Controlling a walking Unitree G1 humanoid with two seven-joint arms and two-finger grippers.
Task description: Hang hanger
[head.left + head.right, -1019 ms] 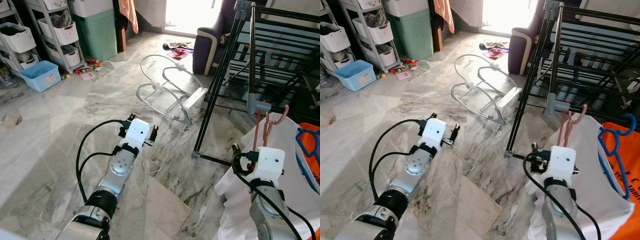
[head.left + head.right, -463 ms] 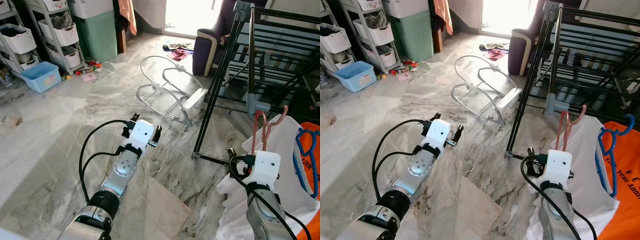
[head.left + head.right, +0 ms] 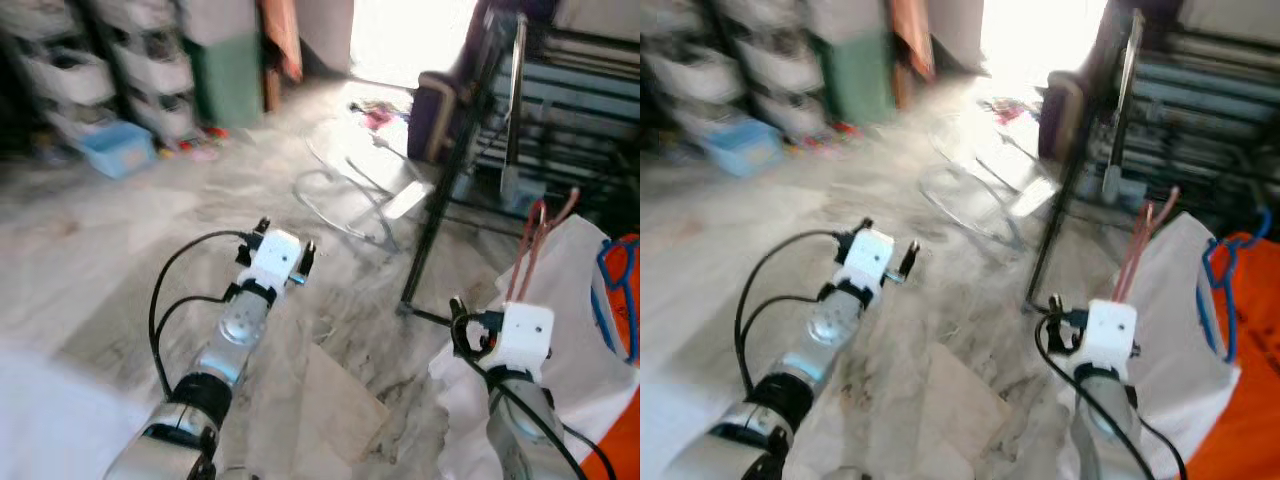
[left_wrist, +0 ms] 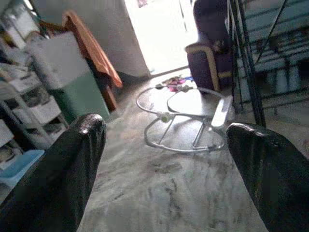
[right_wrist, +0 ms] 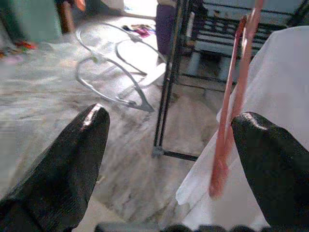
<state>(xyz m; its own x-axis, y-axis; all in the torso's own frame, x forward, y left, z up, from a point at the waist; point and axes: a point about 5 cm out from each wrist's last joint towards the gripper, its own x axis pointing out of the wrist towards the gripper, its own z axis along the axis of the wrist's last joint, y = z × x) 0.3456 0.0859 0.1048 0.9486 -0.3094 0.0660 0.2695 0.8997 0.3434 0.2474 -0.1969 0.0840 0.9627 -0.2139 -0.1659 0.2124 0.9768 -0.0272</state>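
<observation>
**Right gripper spread wide beside the pink hanger**

The right gripper (image 5: 166,159) stands with its two black fingers (image 5: 63,164) far apart and nothing between them. The thin pink plastic hanger (image 5: 231,111) rises just inside the gripper's right-hand finger — close to it, though contact cannot be made out — and carries a white cloth garment (image 3: 585,330) that drapes to that same side. Further out on that side hangs a blue plastic hanger (image 3: 618,295) with an orange garment (image 3: 1250,430). Ahead of the gripper stands the black metal drying rack (image 3: 440,190), one leg (image 5: 166,82) planted on the grey marble floor (image 3: 120,260).

The left gripper (image 4: 166,159) is held out over bare floor, fingers likewise wide and empty — a white wire-framed baby rocker (image 4: 186,123) lies ahead of it. The head views are blurred.
</observation>
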